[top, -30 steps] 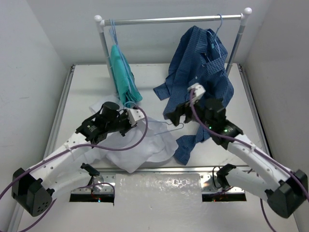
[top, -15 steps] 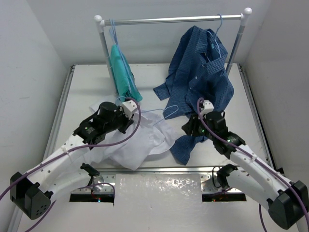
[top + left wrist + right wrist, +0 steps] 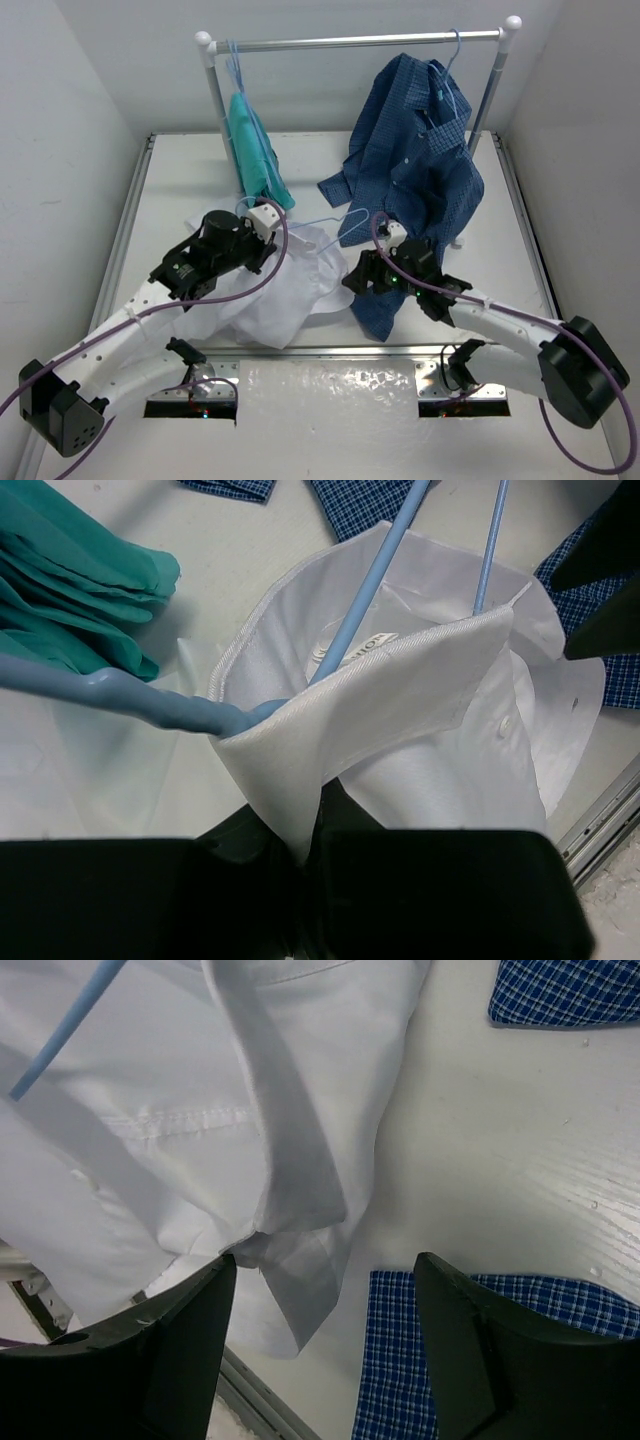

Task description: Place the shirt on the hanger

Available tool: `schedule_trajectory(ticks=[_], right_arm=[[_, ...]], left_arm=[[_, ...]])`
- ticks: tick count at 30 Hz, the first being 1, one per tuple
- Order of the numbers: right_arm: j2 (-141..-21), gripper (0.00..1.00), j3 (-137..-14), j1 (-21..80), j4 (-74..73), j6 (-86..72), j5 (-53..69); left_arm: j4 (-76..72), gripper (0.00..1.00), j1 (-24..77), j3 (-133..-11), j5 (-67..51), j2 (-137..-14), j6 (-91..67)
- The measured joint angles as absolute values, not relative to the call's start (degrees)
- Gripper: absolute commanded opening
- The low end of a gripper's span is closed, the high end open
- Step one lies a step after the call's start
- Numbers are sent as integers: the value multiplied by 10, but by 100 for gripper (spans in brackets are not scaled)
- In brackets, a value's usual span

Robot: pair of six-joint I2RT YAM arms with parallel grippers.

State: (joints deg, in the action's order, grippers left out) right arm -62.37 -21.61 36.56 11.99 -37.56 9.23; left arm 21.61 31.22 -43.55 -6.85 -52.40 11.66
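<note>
The white shirt [image 3: 285,295] lies crumpled on the table in front of the left arm. My left gripper [image 3: 268,228] [image 3: 305,850] is shut on the shirt's collar [image 3: 360,705] and holds it up. The pale-blue hanger [image 3: 325,224] [image 3: 365,590] runs through the collar opening, and its shoulder end points toward the right arm. My right gripper [image 3: 352,278] [image 3: 325,1260] stands open at the shirt's right edge. A hanging fold of the shirt [image 3: 300,1260] sits between its fingers [image 3: 170,1350], near the left one and not gripped.
A clothes rail [image 3: 350,42] stands at the back with a teal-green garment [image 3: 255,155] and a dark blue checked shirt [image 3: 415,150] hanging from it. The checked shirt's tail [image 3: 470,1350] lies by my right finger. A metal strip [image 3: 330,350] marks the table's near edge.
My right gripper has moved down to the white shirt's edge. The hanger's shoulder end has shifted back. My left gripper still holds the collar, slightly further back.
</note>
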Motion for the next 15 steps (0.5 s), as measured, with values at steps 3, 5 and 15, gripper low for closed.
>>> schedule_trajectory(ticks=[3, 5, 15], right_arm=[[-645, 70, -215, 366, 148, -383, 90], [-655, 70, -213, 365, 173, -390, 89], [-718, 73, -214, 366, 253, -401, 139]], left_arm=[[216, 0, 312, -435, -68, -523, 117], [216, 0, 312, -435, -68, -522, 117], [216, 0, 312, -435, -66, -521, 117]])
